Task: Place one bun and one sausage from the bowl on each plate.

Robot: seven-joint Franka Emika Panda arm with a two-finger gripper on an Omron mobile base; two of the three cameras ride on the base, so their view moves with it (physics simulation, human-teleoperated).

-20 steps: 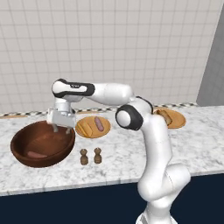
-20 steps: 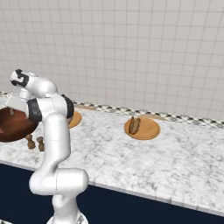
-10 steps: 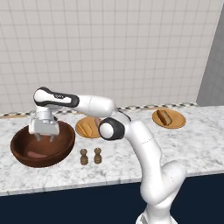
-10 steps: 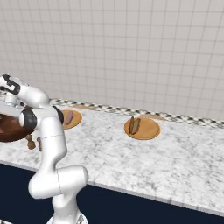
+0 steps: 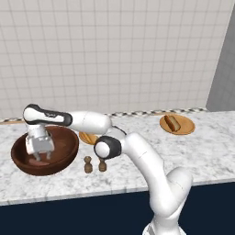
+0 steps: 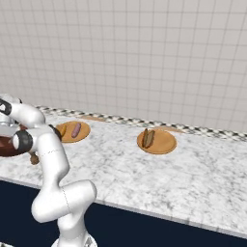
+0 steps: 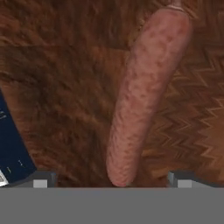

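The table point(image 5: 137, 172) is of white-grey marble. Under the gripper point(image 5: 40, 156) the dark wooden bowl point(image 5: 18, 158) stands on it. Just beside the bowl, toward the front edge, stand two small brown shakers point(image 5: 95, 165). One tan plate point(image 5: 87, 138) lies near the gripper, the other plate point(image 5: 184, 129) well apart from it.

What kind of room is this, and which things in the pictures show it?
It looks like a kitchen, a rendered one. A marble counter runs along a tiled wall, and food is laid out on it: a wooden bowl with a sausage inside, and tan plates holding buns and sausages.
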